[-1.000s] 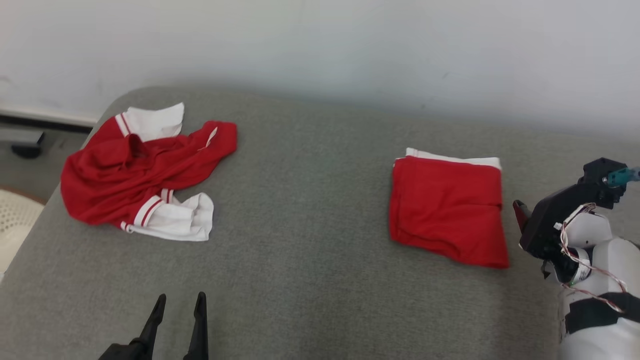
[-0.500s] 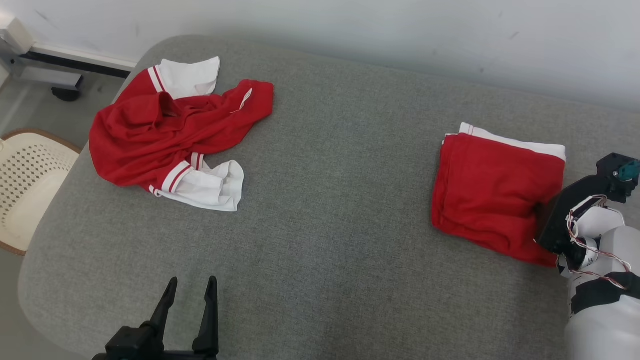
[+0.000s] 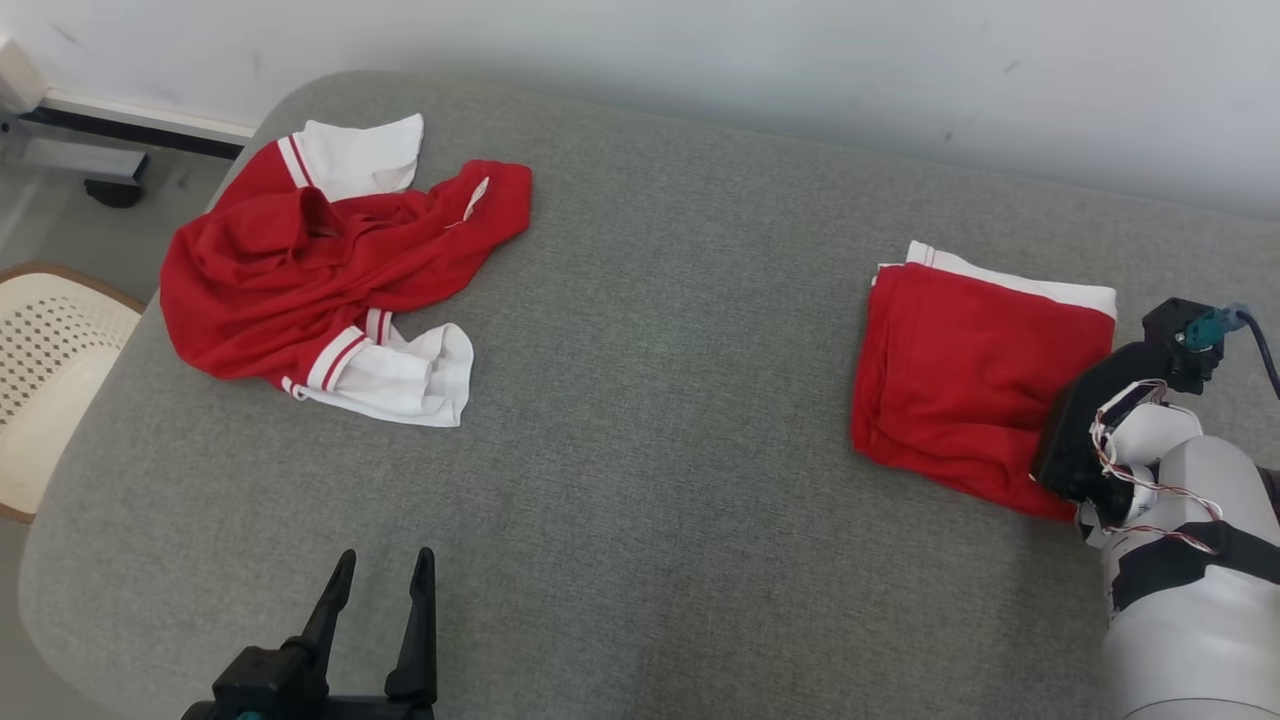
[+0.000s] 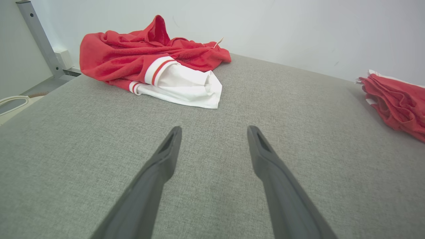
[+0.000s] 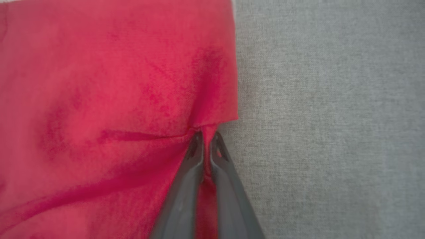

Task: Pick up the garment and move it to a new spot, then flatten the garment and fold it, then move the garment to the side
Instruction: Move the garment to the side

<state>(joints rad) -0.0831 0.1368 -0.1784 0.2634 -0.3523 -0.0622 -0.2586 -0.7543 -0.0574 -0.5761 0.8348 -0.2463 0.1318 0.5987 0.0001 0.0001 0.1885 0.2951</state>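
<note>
A folded red garment [image 3: 960, 375] with a white edge lies on the right of the grey cushion [image 3: 650, 450]. My right gripper [image 5: 206, 136] is shut on a pinch of its red fabric at the right edge; in the head view the dark wrist [image 3: 1095, 425] covers that edge and hides the fingers. A crumpled red garment [image 3: 300, 270] with white striped sleeves lies at the far left, also in the left wrist view [image 4: 156, 63]. My left gripper [image 3: 380, 570] stands open and empty over bare cushion at the front left, well short of the white sleeve [image 4: 186, 86].
A pale perforated basket stands off the cushion's left edge. A white wall [image 3: 700, 60] runs along the back, with a dark rail [image 3: 130, 130] at its foot. The folded garment [image 4: 395, 99] lies to the right in the left wrist view.
The head camera has tilted and shifted, so the whole picture moved. My right gripper, a little apart from the folded garment one second ago, now sits over its right edge. The left gripper stays open.
</note>
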